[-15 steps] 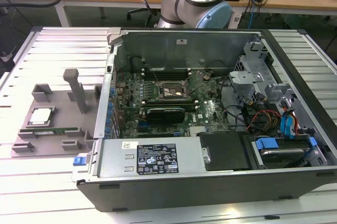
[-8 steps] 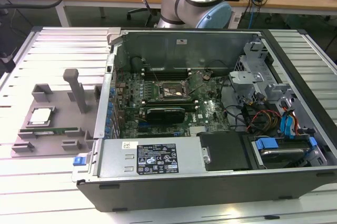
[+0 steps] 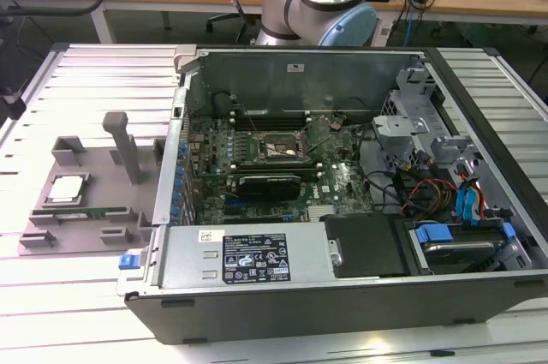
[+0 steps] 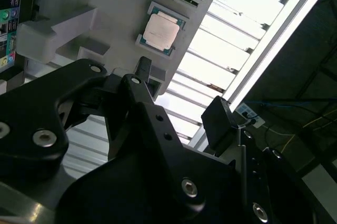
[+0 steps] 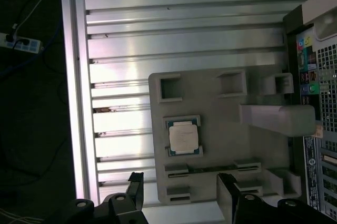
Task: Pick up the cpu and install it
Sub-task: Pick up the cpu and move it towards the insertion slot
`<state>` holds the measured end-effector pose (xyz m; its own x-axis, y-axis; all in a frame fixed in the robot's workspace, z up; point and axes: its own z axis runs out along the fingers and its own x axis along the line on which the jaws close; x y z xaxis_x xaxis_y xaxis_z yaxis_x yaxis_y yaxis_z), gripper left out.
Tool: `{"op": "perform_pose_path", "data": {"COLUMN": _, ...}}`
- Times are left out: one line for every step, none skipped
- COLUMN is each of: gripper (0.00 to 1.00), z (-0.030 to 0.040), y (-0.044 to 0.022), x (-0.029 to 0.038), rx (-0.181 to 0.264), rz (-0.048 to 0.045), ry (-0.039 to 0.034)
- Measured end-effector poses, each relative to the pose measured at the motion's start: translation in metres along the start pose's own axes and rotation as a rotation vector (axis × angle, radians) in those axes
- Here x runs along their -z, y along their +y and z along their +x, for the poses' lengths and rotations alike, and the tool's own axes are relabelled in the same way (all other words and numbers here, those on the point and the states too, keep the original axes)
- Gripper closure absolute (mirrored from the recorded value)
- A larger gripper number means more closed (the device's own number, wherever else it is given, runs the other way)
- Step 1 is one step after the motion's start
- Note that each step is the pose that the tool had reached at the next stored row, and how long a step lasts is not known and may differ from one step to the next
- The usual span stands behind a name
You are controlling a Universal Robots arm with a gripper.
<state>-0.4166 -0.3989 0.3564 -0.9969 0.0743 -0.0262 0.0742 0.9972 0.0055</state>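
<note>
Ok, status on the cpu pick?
Gripper open, empty, apart from the cpu. Chip flat in its grey tray pocket, untouched. Nothing over it.

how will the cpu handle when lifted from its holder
Probably stiff and light: the cpu is a thin flat square. Its smooth metal top may be slippery. Lying flat in the grey holder, it shouldn't roll or tip.

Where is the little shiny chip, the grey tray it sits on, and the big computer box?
chip (image 5: 184, 136): first wrist view, middle of its metal top.
grey tray (image 5: 226, 145): first wrist view, bare flat part beside the chip.
computer box (image 3: 308, 77): exterior view, its inside back wall.
</note>
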Motion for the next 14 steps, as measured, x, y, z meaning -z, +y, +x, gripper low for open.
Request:
{"op": "perform_pose_path", "data": {"gripper": 0.34, "z": 0.0000, "y": 0.0000, "x": -0.0002, "rx": 0.000, "rz": 0.0000, "ry": 0.0000}}
{"op": "perform_pose_path", "data": {"gripper": 0.34, "z": 0.0000, "y": 0.0000, "x": -0.0004, "rx": 0.000, "rz": 0.0000, "ry": 0.0000}}
{"op": "perform_pose_path", "data": {"gripper": 0.34, "z": 0.0000, "y": 0.0000, "x": -0.0007, "rx": 0.000, "rz": 0.0000, "ry": 0.0000}}
{"op": "perform_pose_path", "data": {"gripper": 0.34, "z": 0.0000, "y": 0.0000, "x": -0.0010, "rx": 0.000, "rz": 0.0000, "ry": 0.0000}}
{"op": "perform_pose_path", "data": {"gripper": 0.34, "z": 0.0000, "y": 0.0000, "x": -0.0014, "rx": 0.000, "rz": 0.0000, "ry": 0.0000}}
{"op": "perform_pose_path", "data": {"gripper": 0.34, "z": 0.0000, "y": 0.0000, "x": -0.0018, "rx": 0.000, "rz": 0.0000, "ry": 0.0000}}
{"op": "perform_pose_path", "data": {"gripper": 0.34, "z": 0.0000, "y": 0.0000, "x": -0.0022, "rx": 0.000, "rz": 0.0000, "ry": 0.0000}}
{"op": "perform_pose_path", "data": {"gripper": 0.34, "z": 0.0001, "y": 0.0000, "x": -0.0026, "rx": 0.000, "rz": 0.0001, "ry": 0.0000}}
{"op": "perform_pose_path", "data": {"gripper": 0.34, "z": 0.0001, "y": 0.0000, "x": -0.0029, "rx": 0.000, "rz": 0.0001, "ry": 0.0000}}
{"op": "perform_pose_path", "data": {"gripper": 0.34, "z": 0.0001, "y": 0.0000, "x": -0.0031, "rx": 0.000, "rz": 0.0001, "ry": 0.0000}}
{"op": "perform_pose_path", "data": {"gripper": 0.34, "z": 0.0001, "y": 0.0000, "x": -0.0037, "rx": 0.000, "rz": 0.0000, "ry": 0.0000}}
{"op": "perform_pose_path", "data": {"gripper": 0.34, "z": 0.0001, "y": 0.0000, "x": -0.0040, "rx": 0.000, "rz": 0.0001, "ry": 0.0000}}
{"op": "perform_pose_path", "data": {"gripper": 0.34, "z": 0.0001, "y": 0.0000, "x": -0.0043, "rx": 0.000, "rz": 0.0001, "ry": 0.0000}}
{"op": "perform_pose_path", "data": {"gripper": 0.34, "z": 0.0001, "y": 0.0000, "x": -0.0045, "rx": 0.000, "rz": 0.0001, "ry": 0.0000}}
